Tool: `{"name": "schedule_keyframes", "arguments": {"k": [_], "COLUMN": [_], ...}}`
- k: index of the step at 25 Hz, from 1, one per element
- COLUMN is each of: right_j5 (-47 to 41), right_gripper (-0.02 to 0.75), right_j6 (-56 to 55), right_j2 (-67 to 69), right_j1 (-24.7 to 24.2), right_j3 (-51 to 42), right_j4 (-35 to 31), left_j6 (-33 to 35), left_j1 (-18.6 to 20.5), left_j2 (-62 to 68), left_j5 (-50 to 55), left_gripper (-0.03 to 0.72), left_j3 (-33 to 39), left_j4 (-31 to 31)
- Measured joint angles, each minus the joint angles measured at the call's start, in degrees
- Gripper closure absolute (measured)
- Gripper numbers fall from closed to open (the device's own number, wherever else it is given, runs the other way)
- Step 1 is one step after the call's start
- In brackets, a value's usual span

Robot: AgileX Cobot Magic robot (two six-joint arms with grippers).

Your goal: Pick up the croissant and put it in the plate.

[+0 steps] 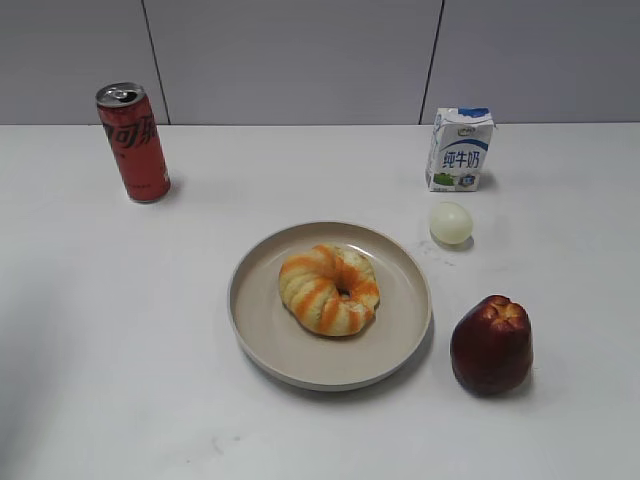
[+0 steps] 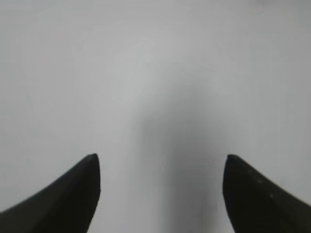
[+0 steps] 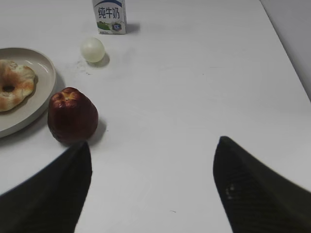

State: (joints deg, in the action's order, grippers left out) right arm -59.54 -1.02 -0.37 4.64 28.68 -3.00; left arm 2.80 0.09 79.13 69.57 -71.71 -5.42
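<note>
The ring-shaped, cream-and-orange striped croissant (image 1: 329,289) already lies inside the round beige plate (image 1: 262,331), far-left of the empty, spread right hand (image 3: 151,187); the left hand (image 2: 162,191), also spread, sees only bare worktop (image 2: 146,73).

plate (image 3: 41,73) cut by left edge, croissant (image 3: 14,82) partly cropped, milk carton (image 3: 110,14) top cropped

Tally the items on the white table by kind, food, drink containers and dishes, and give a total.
Food: 3 (striped ring-shaped croissant, dark red apple, small pale egg)
Drink containers: 2 (red soda can, white and blue milk carton)
Dishes: 1 (round beige plate)
Total: 6
</note>
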Motion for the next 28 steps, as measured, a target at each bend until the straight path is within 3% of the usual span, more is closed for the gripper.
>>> {"name": "schedule_keyframes", "arguments": {"k": [8, 14, 28], "right_j5": [0.0, 0.0, 0.0], "right_gripper": [0.15, 0.15, 0.15], "right_j6": [0.0, 0.0, 0.0], "right_j2": [0.0, 0.0, 0.0], "right_j1": [0.0, 0.0, 0.0], "right_j3": [0.0, 0.0, 0.0], "right_j4": [0.0, 0.0, 0.0], "left_j6": [0.0, 0.0, -0.09], "left_j1": [0.0, 0.0, 0.0], "left_j2": [-24.92, -43.69, -76.7], "left_j5": [-2.94, -4.33, -7.27], "left_gripper": [0.096, 0.096, 0.099], "left_j3": [27.27, 41.43, 44.04], "left_j4": [1.05, 1.38, 3.87]}}
